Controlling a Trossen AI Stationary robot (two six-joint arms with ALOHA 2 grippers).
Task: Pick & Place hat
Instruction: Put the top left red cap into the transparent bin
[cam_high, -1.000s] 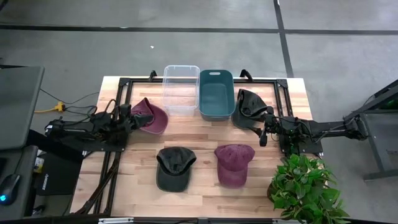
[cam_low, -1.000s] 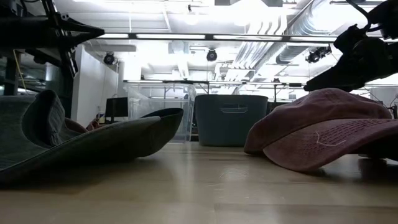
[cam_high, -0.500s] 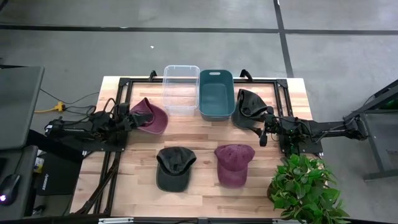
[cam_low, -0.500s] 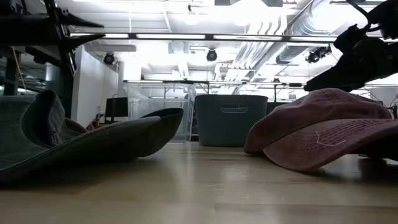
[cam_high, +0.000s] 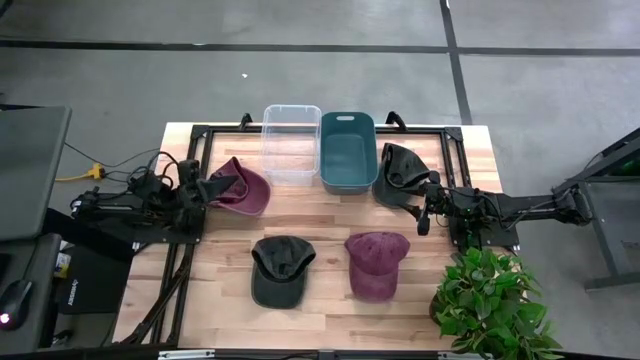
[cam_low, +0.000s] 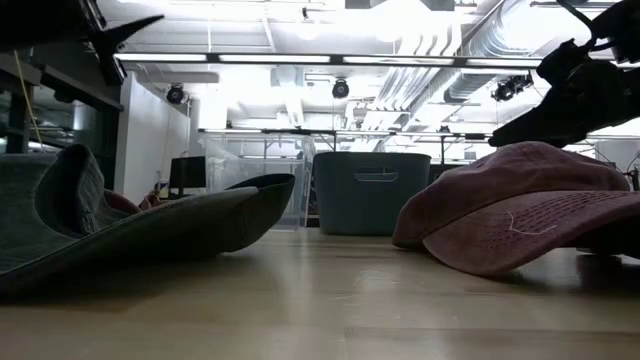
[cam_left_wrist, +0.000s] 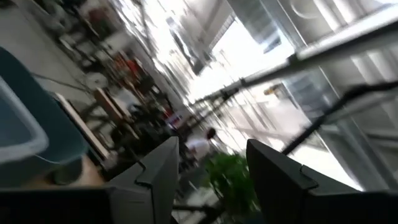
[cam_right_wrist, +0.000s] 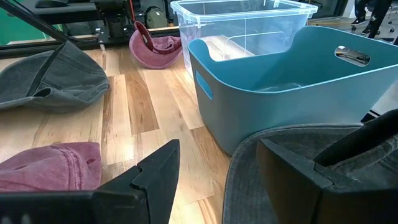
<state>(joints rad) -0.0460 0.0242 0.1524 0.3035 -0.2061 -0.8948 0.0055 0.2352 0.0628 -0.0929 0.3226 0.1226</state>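
Several hats lie on the wooden table: a maroon hat (cam_high: 243, 188) at the back left, a dark grey hat (cam_high: 280, 270) and a maroon cap (cam_high: 376, 262) nearer the front, and a dark hat (cam_high: 398, 172) at the back right. My left gripper (cam_high: 203, 189) hovers with its fingers above the back-left maroon hat. It is open and tipped upward, with nothing between its fingers (cam_left_wrist: 211, 149). My right gripper (cam_high: 425, 214) stands open at the near edge of the dark hat (cam_right_wrist: 292, 162). My right gripper has one finger (cam_right_wrist: 298, 168) over the dark hat's brim (cam_right_wrist: 249, 168). Whether that finger touches the brim, I cannot tell.
A clear bin (cam_high: 291, 143) and a teal bin (cam_high: 347, 150) stand side by side at the table's far edge. A potted plant (cam_high: 490, 305) sits at the near right corner. A black frame runs along the table's back and left side.
My left gripper has risen above the maroon hat and tipped upward. The hat stays on the table. My right gripper has kept still.
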